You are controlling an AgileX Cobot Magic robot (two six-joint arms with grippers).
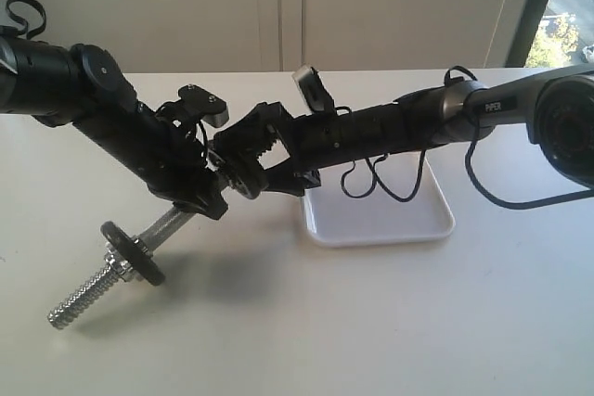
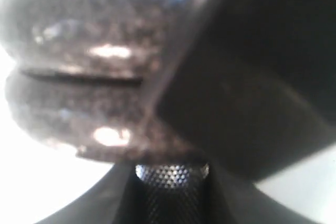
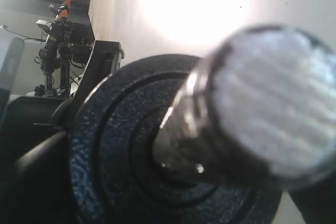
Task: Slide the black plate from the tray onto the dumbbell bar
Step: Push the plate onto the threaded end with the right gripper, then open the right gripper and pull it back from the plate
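Observation:
My left gripper (image 1: 200, 199) is shut on the knurled middle of the dumbbell bar (image 1: 167, 224) and holds it tilted above the table. The knurled bar (image 2: 170, 179) shows between the left fingers in the left wrist view. Like black discs (image 1: 135, 252) sit on its lower half, above the threaded end. My right gripper (image 1: 243, 169) reaches across to the black plate (image 1: 247, 181) at the bar's upper end. In the right wrist view the bar's end (image 3: 273, 124) pokes through the central hole of the black plate (image 3: 115, 156). The white tray (image 1: 380, 227) holds nothing.
The two arms meet left of the tray, over the white table (image 1: 371, 322). Loose black cables (image 1: 376, 178) from the right arm hang over the tray. The two like discs (image 2: 94, 51) fill the left wrist view, blurred.

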